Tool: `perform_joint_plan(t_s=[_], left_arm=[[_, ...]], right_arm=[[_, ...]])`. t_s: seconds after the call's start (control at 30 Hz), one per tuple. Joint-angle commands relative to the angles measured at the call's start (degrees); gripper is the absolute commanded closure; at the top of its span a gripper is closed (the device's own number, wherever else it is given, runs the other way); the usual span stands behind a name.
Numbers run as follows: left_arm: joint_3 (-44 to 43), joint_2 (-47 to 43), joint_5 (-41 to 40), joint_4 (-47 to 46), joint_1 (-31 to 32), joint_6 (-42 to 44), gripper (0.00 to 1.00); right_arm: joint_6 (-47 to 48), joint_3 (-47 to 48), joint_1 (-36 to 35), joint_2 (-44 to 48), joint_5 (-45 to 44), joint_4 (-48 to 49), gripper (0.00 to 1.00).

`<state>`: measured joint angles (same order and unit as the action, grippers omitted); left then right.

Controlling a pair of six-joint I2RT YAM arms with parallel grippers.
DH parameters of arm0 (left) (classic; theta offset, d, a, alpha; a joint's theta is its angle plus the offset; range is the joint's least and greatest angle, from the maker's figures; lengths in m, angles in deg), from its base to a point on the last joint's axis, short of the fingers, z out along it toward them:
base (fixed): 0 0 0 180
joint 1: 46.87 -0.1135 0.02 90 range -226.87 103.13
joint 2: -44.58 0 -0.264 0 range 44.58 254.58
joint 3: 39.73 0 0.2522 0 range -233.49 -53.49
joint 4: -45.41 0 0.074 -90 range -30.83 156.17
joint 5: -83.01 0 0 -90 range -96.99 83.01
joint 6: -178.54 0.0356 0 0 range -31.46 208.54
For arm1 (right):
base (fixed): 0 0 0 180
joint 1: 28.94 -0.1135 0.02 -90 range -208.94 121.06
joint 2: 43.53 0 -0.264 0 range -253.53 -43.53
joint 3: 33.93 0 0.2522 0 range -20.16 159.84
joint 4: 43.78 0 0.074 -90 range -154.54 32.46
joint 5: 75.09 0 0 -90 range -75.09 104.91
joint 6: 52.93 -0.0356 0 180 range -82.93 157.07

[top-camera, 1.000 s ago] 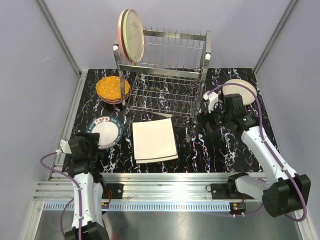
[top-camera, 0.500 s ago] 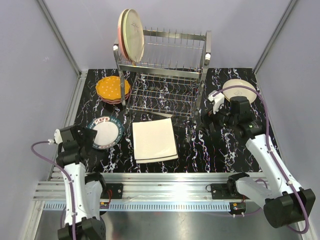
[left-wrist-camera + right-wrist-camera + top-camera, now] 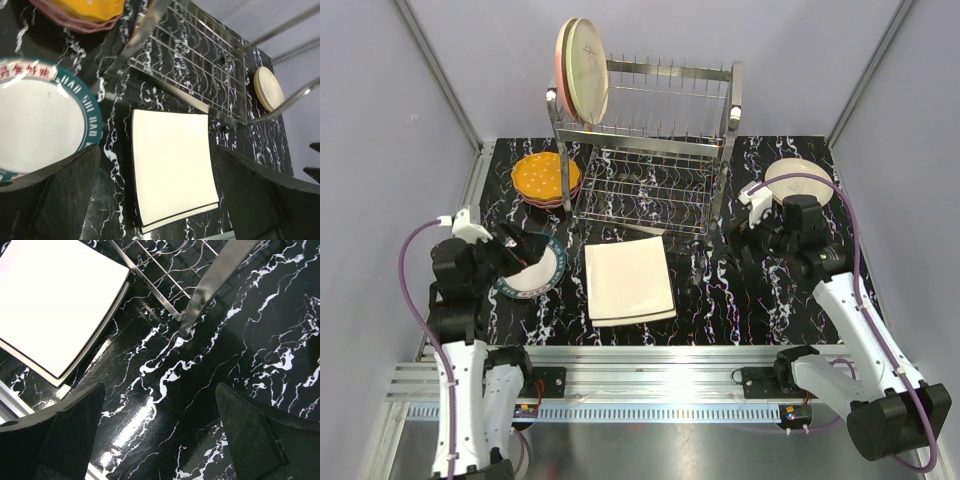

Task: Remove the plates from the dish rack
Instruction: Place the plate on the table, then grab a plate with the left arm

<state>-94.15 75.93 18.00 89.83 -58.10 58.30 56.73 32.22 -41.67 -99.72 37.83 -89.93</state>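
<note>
Top left of the overhead frame: two upright plates (image 3: pixel 582 70), pink-and-cream, stand face to face at the left end of the dish rack (image 3: pixel 665 105) upper tier, by the left post (image 3: pixel 556 120). Both tiers otherwise look bare. Unloaded ones lie flat on the table (image 3: pixel 720 300): orange plate (image 3: pixel 542 175) on a maroon stack, patterned-rim plate (image 3: pixel 535 268), square plates (image 3: pixel 628 282), round cream plate (image 3: pixel 790 172) at right. Left hand (image 3: pixel 155 150) is wide and empty, high over the patterned-rim plate. Right hand (image 3: pixel 160 387) is also wide and empty, high by the rack's right foot. My read: the next job is fetching that upright pair, and the left arm is the closer one. Bring it up well above the top tier first, then come down on the upper rim of the outer plate only. The two touch, so pinch one rim, not both. Lift straight up until clear of the pegs before swinging away, and keep off the post. The second plate may tip once its neighbour goes.
</note>
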Motion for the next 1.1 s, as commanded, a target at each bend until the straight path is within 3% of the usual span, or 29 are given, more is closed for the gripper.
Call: perform_joint_plan(t_s=[0.0, 0.17, 0.37, 0.87, 1.07], left_arm=[[-8.89, 4.40, -5.81, -0.16, 7.67, 8.08, 0.01], [-19.42, 11.26, -23.64, 5.55, 21.48, 12.22, 0.01], [-27.70, 16.45, -26.91, 6.61, 25.98, 12.58, 0.01], [-66.35, 42.81, -38.78, 13.64, 37.93, 12.31, 0.01], [-76.83, 52.39, -41.60, 13.64, 39.43, 13.89, 0.15]], right_arm=[[0.82, 0.00, 0.69, 1.43, -2.00, 2.85, 0.00], [0.99, -0.35, 1.30, 2.04, -2.96, 3.29, 0.00], [1.17, -0.79, 1.75, 2.57, -3.76, 3.90, 0.00], [1.08, -1.05, 1.92, 2.83, -3.41, 3.99, 0.00], [1.08, -1.05, 1.92, 2.75, -2.88, 3.99, 0.00]])
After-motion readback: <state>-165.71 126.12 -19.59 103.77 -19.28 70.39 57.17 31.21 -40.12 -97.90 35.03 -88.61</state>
